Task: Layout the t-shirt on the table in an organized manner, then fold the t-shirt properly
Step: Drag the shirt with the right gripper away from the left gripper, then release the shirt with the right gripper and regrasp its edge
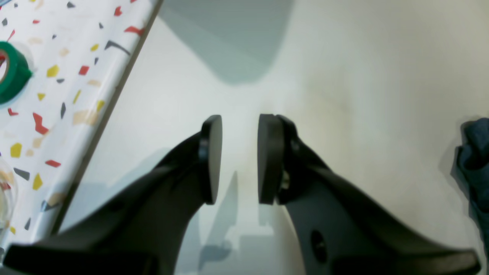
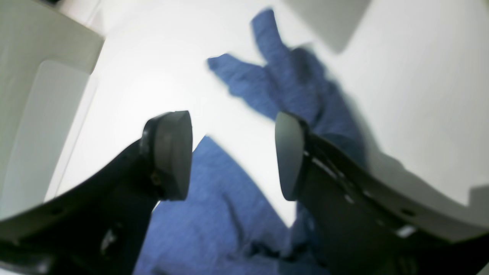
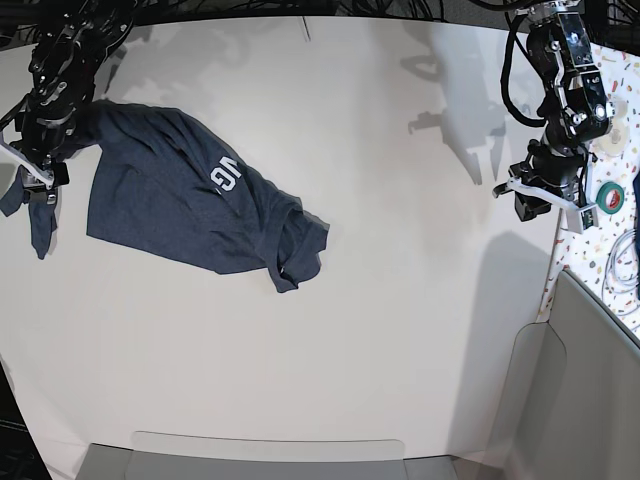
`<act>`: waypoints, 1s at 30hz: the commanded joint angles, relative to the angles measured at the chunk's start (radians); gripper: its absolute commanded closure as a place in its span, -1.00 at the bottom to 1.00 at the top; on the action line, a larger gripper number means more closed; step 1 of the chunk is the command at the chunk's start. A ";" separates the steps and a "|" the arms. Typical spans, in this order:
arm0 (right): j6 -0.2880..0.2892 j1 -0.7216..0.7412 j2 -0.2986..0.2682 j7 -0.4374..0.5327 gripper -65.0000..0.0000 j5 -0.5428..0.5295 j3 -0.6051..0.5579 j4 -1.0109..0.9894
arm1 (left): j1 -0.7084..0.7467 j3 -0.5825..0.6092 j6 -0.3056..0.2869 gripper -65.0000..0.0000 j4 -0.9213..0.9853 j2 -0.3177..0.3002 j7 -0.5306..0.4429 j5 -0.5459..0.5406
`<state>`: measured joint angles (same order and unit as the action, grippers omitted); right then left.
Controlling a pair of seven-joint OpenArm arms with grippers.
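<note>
T-shirt [image 3: 175, 195] lies bunched in the upper left of the base view, on the table [image 3: 400, 300]; lettering partly folded under, one sleeve trailing off at far left edge, hem corner crumpled toward frame centre. Long axis runs roughly upper left to lower right

Right gripper [image 2: 233, 156] sits over the shirt's upper-left end; wrist view shows jaws spread, nothing between the pads, blue cloth just below and beyond them. Released, not holding

Left gripper [image 1: 238, 158] hangs at the far right of the base view, beside the speckled strip [image 1: 57, 76] with the green tape roll [image 1: 13, 72]. Jaws apart, empty, bare table underneath; only a scrap of shirt at its right frame edge

Judgement: right arm is much the nearer; left is well apart and must cross toward frame centre to reach the crumpled hem end. Layout not yet done
</note>
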<state>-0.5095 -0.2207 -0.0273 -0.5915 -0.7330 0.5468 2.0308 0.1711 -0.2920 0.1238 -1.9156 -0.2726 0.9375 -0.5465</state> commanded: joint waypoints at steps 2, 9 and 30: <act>0.015 -0.009 -0.041 0.017 -0.04 -0.010 -0.070 0.021 | -0.006 0.080 -0.031 0.51 -0.017 -0.029 -0.011 -0.004; 0.096 0.028 -0.204 0.017 0.29 -0.003 -0.414 0.020 | -0.031 0.560 -0.286 0.75 -0.037 -0.250 0.036 -0.002; 0.101 0.407 -0.139 -0.494 1.00 0.504 -0.678 -0.351 | -0.164 0.698 -0.286 0.85 -0.169 -0.121 0.107 -0.002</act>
<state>-0.4095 0.1596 -0.1566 -1.1076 -0.2382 -0.1356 1.6611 0.0162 0.4122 -0.1654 -2.0705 -0.3927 1.0561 -0.5480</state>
